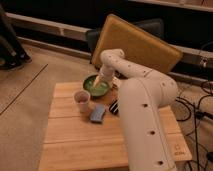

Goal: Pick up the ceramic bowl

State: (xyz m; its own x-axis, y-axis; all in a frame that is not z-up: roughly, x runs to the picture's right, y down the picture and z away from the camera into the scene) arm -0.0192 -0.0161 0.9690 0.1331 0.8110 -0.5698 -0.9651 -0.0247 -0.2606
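The ceramic bowl [93,89] sits upright on the far part of the wooden bench [75,145], a little towards its left side, with its open mouth facing up. Being round, it has no long axis to line up with, so the rim is the only thing to take hold of. The hand [100,80] hangs right over the bowl's far right edge, pointing down into it. Its fingers are apart and, as far as can be seen, are clamped on nothing. Whether a finger already touches the rim cannot be made out.

From here the move looks like a short drop straight down, one finger inside the wall and one outside, then a squeeze and a lift.

A small pale cup [81,101] stands just in front of the bowl on the near left, close but apart from it. A blue object [97,114] lies nearer the camera, and a dark flat object [114,106] lies beside that. The white arm [145,100] reaches in from the right.
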